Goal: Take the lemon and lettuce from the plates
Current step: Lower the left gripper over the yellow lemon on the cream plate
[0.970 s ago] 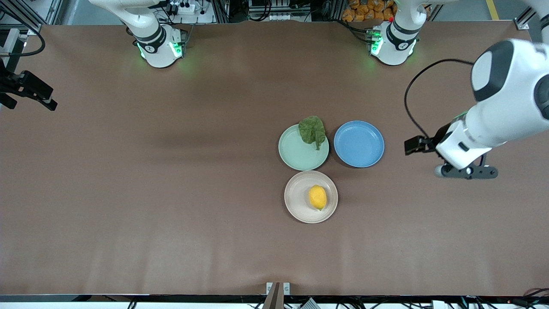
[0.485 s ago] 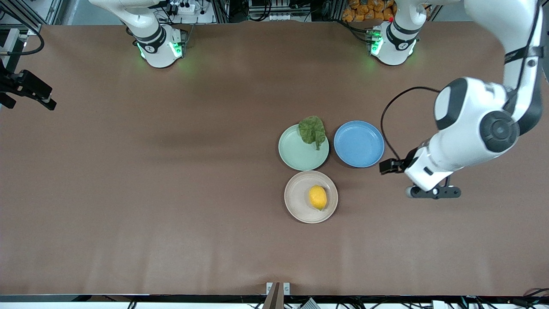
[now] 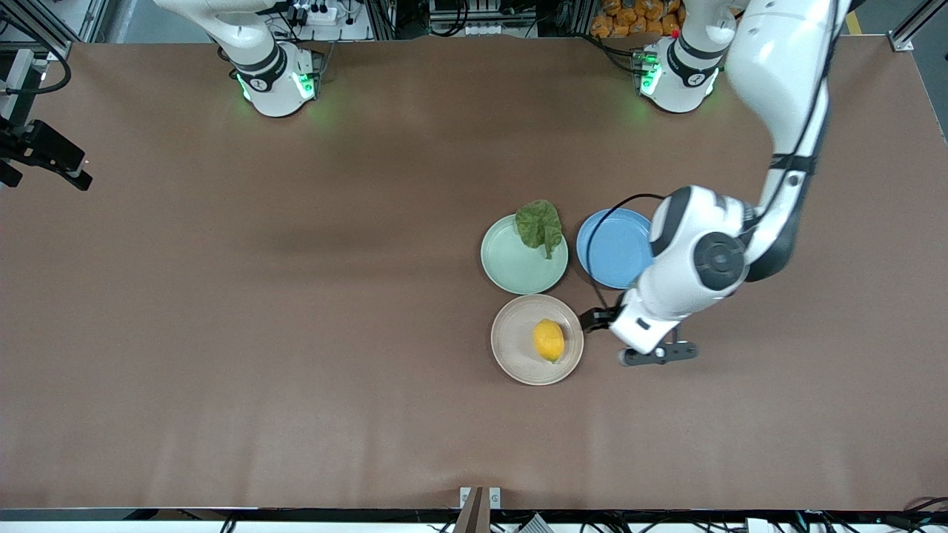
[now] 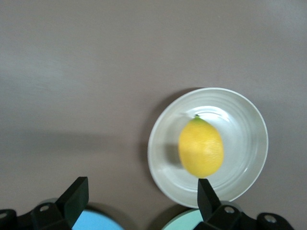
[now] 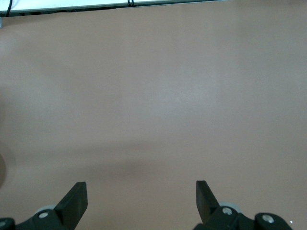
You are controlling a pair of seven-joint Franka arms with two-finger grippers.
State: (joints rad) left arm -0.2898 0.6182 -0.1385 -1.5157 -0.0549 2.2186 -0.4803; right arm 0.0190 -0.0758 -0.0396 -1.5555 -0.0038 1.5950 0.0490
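The yellow lemon (image 3: pixel 549 340) lies on the beige plate (image 3: pixel 507 348). The dark green lettuce (image 3: pixel 539 226) lies on the rim of the mint plate (image 3: pixel 511 270), partly over the edge. My left gripper (image 3: pixel 641 334) hangs in the air beside the beige plate, toward the left arm's end. In the left wrist view it (image 4: pixel 140 184) is open and empty, with the lemon (image 4: pixel 201 148) and beige plate (image 4: pixel 160 158) just ahead of one fingertip. My right gripper (image 5: pixel 141 189) is open and empty over bare table and waits at the right arm's end (image 3: pixel 48 157).
An empty blue plate (image 3: pixel 611 248) stands beside the mint plate, partly under the left arm; it also shows in the left wrist view (image 4: pixel 96 223), as does the mint plate (image 4: pixel 184 223). The brown table (image 3: pixel 296 333) stretches toward the right arm's end.
My left arm has swung in from the left arm's end of the table toward the plates, and its gripper now hangs beside the beige plate. The plates, lemon and lettuce have not moved.
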